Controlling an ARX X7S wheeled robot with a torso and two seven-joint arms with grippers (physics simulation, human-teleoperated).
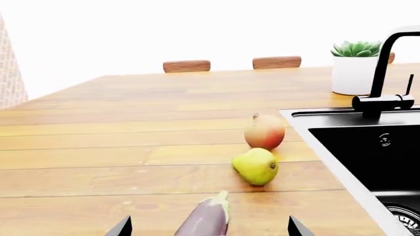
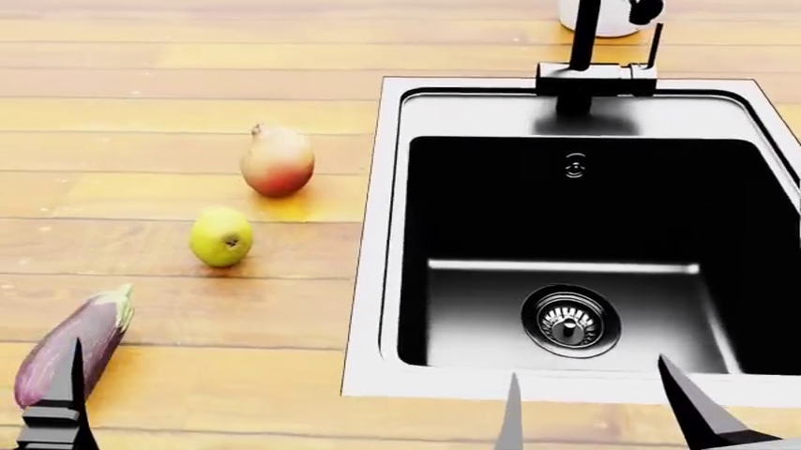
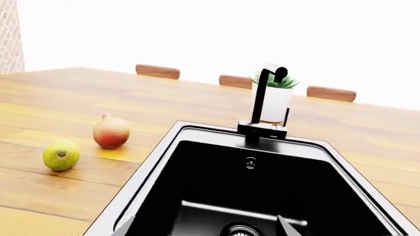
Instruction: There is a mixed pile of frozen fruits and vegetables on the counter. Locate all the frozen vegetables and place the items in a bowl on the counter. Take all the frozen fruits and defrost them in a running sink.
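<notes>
**Q:** Left wrist view: what will I handle?

**A:** My left gripper [image 1: 208,227] is spread wide, empty, astride the long glossy purple eggplant [image 1: 204,220] on the golden plank counter [image 1: 98,147]. Judged stiff, slick, moderately heavy; grip mid-body.

**Q:** Head view?

**A:** The round orange-red fruit [image 2: 277,160] and the small yellow-green pear [image 2: 220,237] lie left of the black steel-rimmed sink [image 2: 375,234]. Both are smooth and may roll.

**Q:** Right wrist view?

**A:** My right gripper [image 3: 203,227] hangs parted over the basin, empty. No bowl visible.
</notes>
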